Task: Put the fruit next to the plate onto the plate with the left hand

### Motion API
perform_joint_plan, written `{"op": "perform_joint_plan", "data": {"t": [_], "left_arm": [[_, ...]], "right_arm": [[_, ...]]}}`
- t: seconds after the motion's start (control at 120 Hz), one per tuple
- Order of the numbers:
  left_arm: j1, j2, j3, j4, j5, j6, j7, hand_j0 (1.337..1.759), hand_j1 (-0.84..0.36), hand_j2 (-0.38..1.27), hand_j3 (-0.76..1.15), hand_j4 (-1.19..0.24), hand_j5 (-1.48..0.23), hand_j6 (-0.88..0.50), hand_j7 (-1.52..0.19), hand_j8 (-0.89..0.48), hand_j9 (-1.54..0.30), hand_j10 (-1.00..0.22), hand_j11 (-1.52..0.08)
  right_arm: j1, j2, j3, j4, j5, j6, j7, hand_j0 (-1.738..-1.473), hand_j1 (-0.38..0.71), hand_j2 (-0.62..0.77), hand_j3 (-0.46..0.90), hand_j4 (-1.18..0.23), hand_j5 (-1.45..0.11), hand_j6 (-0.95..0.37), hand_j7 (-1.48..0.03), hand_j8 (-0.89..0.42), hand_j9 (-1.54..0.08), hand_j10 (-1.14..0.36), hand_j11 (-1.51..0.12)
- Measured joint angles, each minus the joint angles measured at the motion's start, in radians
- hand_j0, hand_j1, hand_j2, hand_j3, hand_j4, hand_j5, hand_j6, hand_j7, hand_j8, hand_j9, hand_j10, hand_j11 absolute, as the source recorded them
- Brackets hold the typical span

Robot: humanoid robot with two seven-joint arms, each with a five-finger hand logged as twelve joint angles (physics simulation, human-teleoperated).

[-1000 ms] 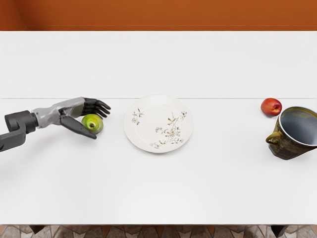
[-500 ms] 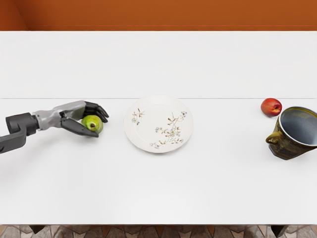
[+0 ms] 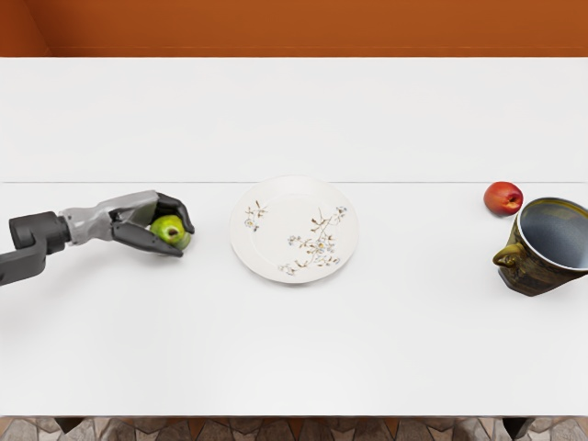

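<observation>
Standing nearest, at the right of the white worktop (image 3: 294, 358), is a dark olive mug (image 3: 547, 246), with the flowered plate (image 3: 294, 230) at the middle. Level with the plate and near its left rim, not touching it, the left hand (image 3: 138, 220) has its fingers (image 3: 175, 209) curled closed around the green fruit (image 3: 168, 230), so the carry should run straight rightward. Farther back, a red fruit (image 3: 503, 197) sits just beside the mug, well apart from the plate.
</observation>
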Motion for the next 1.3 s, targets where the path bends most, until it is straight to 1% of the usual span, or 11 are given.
{"op": "perform_joint_plan", "data": {"t": [0.175,0.2,0.392,0.442,0.483,0.558,0.8,0.867,1.067,1.192,1.3], "left_arm": [[-0.006,0.0,0.017,-0.003,-0.007,-0.003,0.0,1.646,-0.38,0.21,0.0,-0.71,-1.08,-0.42,-1.07,-0.15,-1.08,-0.07,-0.99],[-0.007,0.0,0.019,-0.003,-0.009,-0.003,0.0,1.646,-0.38,0.26,0.0,-0.71,-1.1,-0.42,-1.08,-0.15,-1.09,-0.06,-1.0],[-0.02,0.0,0.034,-0.001,-0.006,-0.004,0.0,1.644,-0.42,0.33,0.0,-0.66,-1.18,-0.38,-1.15,-0.11,-1.14,-0.06,-1.01],[-0.023,0.0,0.036,-0.003,-0.003,-0.001,0.001,1.642,-0.41,0.34,0.0,-0.66,-1.18,-0.37,-1.16,-0.11,-1.15,-0.03,-1.08],[-0.036,0.003,0.043,-0.005,0.008,-0.002,0.003,1.642,-0.4,0.29,0.0,-0.65,-1.19,-0.36,-1.17,-0.1,-1.15,-0.09,-1.01],[-0.06,0.003,0.049,-0.006,0.013,-0.008,0.005,1.643,-0.38,0.24,0.0,-0.64,-1.23,-0.36,-1.19,-0.11,-1.16,-0.14,-1.07],[-0.107,0.013,0.053,-0.008,-0.036,-0.018,0.006,1.644,-0.39,0.25,0.0,-0.58,-1.35,-0.32,-1.27,-0.09,-1.17,-0.13,-1.16],[-0.12,0.013,0.051,-0.008,-0.047,-0.016,0.007,1.644,-0.4,0.3,0.0,-0.59,-1.35,-0.32,-1.26,-0.1,-1.17,-0.13,-1.17],[-0.156,0.0,0.05,-0.016,-0.104,-0.015,0.007,1.643,-0.37,0.24,0.0,-0.59,-1.36,-0.33,-1.26,-0.1,-1.18,-0.13,-1.19],[-0.164,-0.006,0.053,-0.051,-0.136,-0.014,0.007,1.644,-0.37,0.23,0.0,-0.59,-1.36,-0.33,-1.26,-0.11,-1.18,-0.14,-1.19],[-0.167,-0.022,0.054,-0.08,-0.146,-0.013,0.007,1.643,-0.39,0.3,0.0,-0.61,-1.34,-0.34,-1.25,-0.13,-1.18,-0.14,-1.2]], "right_arm": [[0.0,0.0,0.0,0.0,0.0,0.0,0.0,-1.658,-0.32,0.0,0.0,-0.02,-0.03,-0.02,-0.03,-0.02,-0.03,-0.02,-0.03],[0.0,0.0,0.0,0.0,0.0,0.0,0.0,-1.658,-0.32,0.0,0.0,-0.02,-0.03,-0.02,-0.03,-0.02,-0.03,-0.02,-0.03],[0.0,0.0,0.0,0.0,0.0,0.0,0.0,-1.658,-0.32,0.0,0.0,-0.02,-0.03,-0.02,-0.03,-0.02,-0.03,-0.02,-0.03],[0.0,0.0,0.0,0.0,0.0,0.0,0.0,-1.658,-0.32,0.0,0.0,-0.02,-0.03,-0.02,-0.03,-0.02,-0.03,-0.02,-0.03],[0.0,0.0,0.0,0.0,0.0,0.0,0.0,-1.658,-0.32,0.0,0.0,-0.02,-0.03,-0.02,-0.03,-0.02,-0.03,-0.02,-0.03],[0.001,0.0,0.0,0.0,0.0,0.0,0.0,-1.658,-0.32,0.0,0.0,-0.02,-0.03,-0.02,-0.03,-0.02,-0.03,-0.02,-0.03],[0.0,0.0,-0.001,0.001,0.0,0.001,-0.001,-1.658,-0.32,0.0,0.0,-0.02,-0.03,-0.02,-0.03,-0.02,-0.03,-0.02,-0.03],[0.0,0.0,-0.001,0.001,0.0,0.001,-0.002,-1.658,-0.32,0.0,0.0,-0.02,-0.03,-0.02,-0.03,-0.02,-0.03,-0.02,-0.03],[-0.001,0.0,-0.001,0.002,0.0,0.002,-0.007,-1.658,-0.32,0.0,0.0,-0.02,-0.03,-0.02,-0.03,-0.02,-0.03,-0.02,-0.03],[0.0,0.0,-0.002,0.003,0.0,0.002,-0.007,-1.658,-0.32,0.0,0.0,-0.02,-0.03,-0.02,-0.03,-0.02,-0.03,-0.02,-0.03],[0.0,0.0,-0.002,0.003,0.0,0.002,-0.008,-1.658,-0.32,0.0,0.0,-0.02,-0.03,-0.02,-0.03,-0.02,-0.03,-0.02,-0.03]]}}
